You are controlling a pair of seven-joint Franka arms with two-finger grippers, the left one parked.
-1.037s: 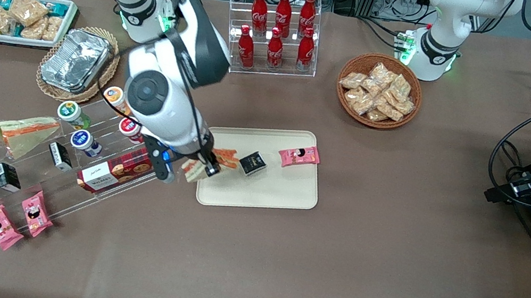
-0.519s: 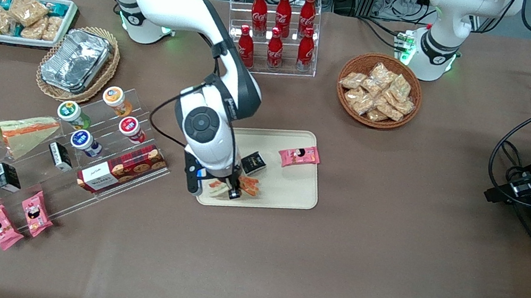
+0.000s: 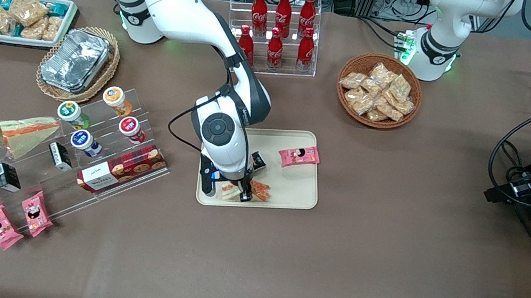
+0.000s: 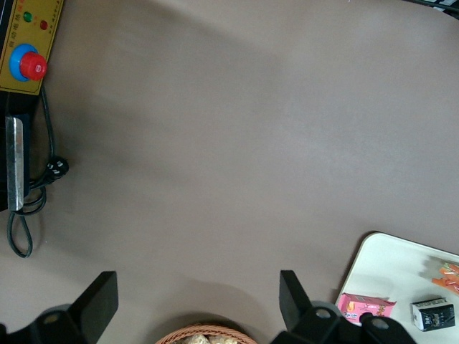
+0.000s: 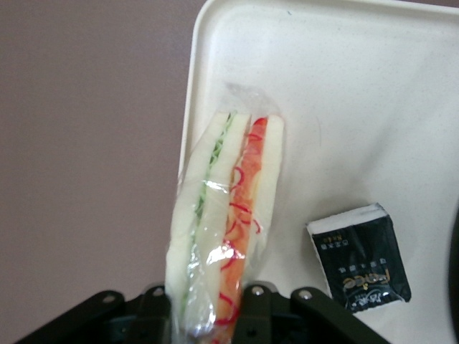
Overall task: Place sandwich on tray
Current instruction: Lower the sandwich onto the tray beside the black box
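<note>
The landmark is the large flat cream-beige rectangular plastic tray with rounded corners and a low rim, lying on the brown tabletop.

Well off toward the working arm's end of the tabletop from the tray stands a clear acrylic stepped rack, carrying a narrower clear-wrapped wedge with an orange stripe, round-lidded cups and small black cartons. Farther from the front camera than that rack sits a crinkled foil container in a woven mat.

Over the tray's corner nearest the front camera and toward the working arm's end hangs the right arm's gripper. Its fingers are closed on one end of the clear-wrapped triangular sandwich, pale bread outside, green and red-orange filling showing along the edge. The sandwich is over the tray surface, close to the rim; whether it touches the tray cannot be told.

Just beside the sandwich on the tray lies a small black carton, clear of the wrapper. Toward the parked arm's end of the tray lies a pink snack packet.

Farther from the front camera than the tray stands a clear rack of red cola bottles, and near it, toward the parked arm's end, a brown wicker basket of snack packs.
</note>
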